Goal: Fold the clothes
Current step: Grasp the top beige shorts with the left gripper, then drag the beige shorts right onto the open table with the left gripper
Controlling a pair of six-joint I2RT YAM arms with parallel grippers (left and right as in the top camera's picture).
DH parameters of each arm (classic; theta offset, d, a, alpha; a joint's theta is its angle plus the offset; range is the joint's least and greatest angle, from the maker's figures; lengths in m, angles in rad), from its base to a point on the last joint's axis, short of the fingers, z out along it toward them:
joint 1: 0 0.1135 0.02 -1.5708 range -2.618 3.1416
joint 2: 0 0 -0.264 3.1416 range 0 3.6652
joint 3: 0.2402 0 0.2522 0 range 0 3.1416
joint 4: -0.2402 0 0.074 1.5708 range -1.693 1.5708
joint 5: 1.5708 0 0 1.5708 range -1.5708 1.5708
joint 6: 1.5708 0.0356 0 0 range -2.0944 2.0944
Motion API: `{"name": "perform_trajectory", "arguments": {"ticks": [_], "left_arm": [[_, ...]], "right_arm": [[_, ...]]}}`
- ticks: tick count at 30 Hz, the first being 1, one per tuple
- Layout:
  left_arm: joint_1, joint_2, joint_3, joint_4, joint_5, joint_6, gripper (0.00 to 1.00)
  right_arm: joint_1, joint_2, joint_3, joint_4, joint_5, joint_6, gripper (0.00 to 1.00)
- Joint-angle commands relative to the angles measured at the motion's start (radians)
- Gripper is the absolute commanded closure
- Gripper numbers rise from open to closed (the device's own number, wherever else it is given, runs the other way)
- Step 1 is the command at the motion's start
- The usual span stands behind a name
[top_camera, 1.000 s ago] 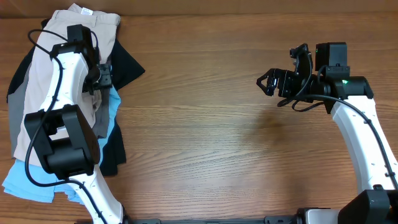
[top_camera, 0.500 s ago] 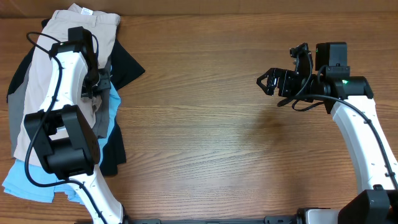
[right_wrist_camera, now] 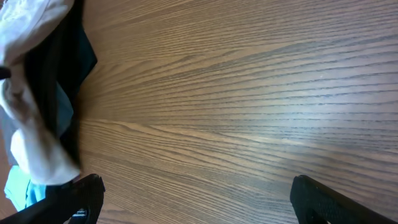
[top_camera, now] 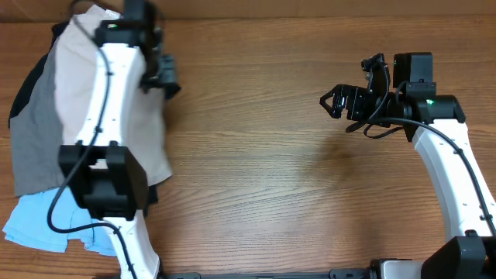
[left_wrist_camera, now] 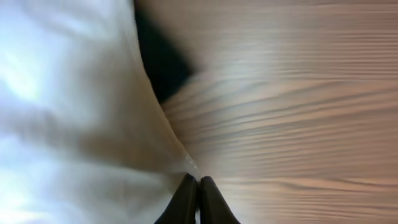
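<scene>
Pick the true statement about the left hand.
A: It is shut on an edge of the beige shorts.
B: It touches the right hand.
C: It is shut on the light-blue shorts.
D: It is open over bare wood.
A: in the left wrist view, the left hand has its fingers pinched together on the pale edge of the beige shorts.

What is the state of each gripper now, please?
Left gripper: jaws shut on the beige shorts.
Right gripper: jaws open, holding nothing.
</scene>
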Motion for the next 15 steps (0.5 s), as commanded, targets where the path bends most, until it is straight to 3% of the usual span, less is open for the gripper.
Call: {"name": "perform_trajectory", "arguments": {"ticks": [1, 9, 15], "left_arm": [[-0.15, -0.018, 0.013, 0.04, 0.172, -0.024, 0.96], [-0.412, 0.049, 0.012, 0.147, 0.192, -0.11, 0.96], [-0.549, 0.122, 0.012, 0.231, 0.259, -0.136, 0.96]], "right_arm": [[-0.003, -0.003, -0.001, 0.005, 0.002, 0.003, 0.0], [-0.028, -0.004, 0.0, 0.006, 0.002, 0.022, 0.01], [-0.146, -0.016, 0.018, 0.002, -0.011, 0.057, 0.01]]}}
